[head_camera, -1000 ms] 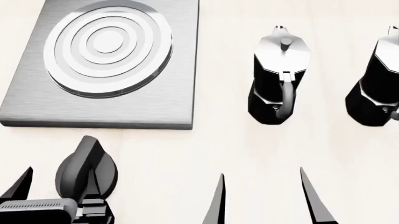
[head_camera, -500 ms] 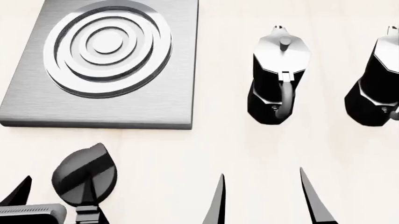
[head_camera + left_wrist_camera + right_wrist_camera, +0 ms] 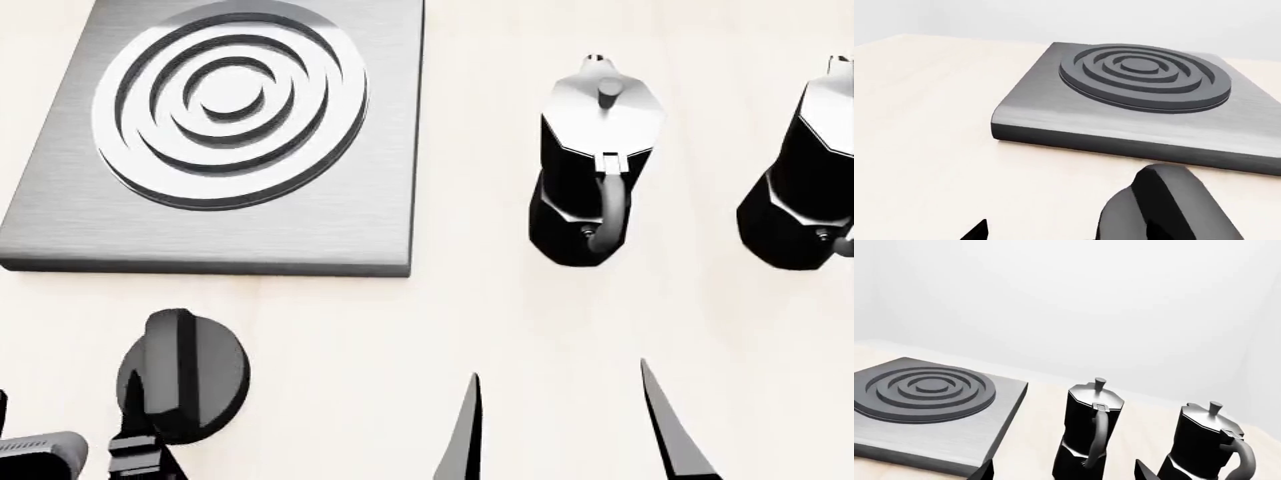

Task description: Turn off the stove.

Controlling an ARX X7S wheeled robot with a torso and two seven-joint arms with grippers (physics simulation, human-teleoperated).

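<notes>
The stove (image 3: 80,215) is a square brushed-grey plate with a ringed burner (image 3: 230,100) at the far left; it also shows in the left wrist view (image 3: 1054,107) and the right wrist view (image 3: 941,432). Its black round knob (image 3: 187,375) lies in front of the plate, ridge pointing straight towards it; the knob also shows in the left wrist view (image 3: 1167,210). My left gripper (image 3: 67,430) is open at the near left. One finger (image 3: 138,448) overlaps the knob's near edge; the other is almost out of view. My right gripper (image 3: 567,430) is open and empty, near the middle.
Two black-and-silver moka pots stand to the right of the stove, one (image 3: 597,180) ahead of my right gripper and one (image 3: 807,180) at the right edge. Both show in the right wrist view, the nearer (image 3: 1089,435) and the farther (image 3: 1204,445). The table is pale wood.
The knob's ridge has swung from slanted to straight. My left gripper has drawn back towards the near left corner. The right arm has not moved.
</notes>
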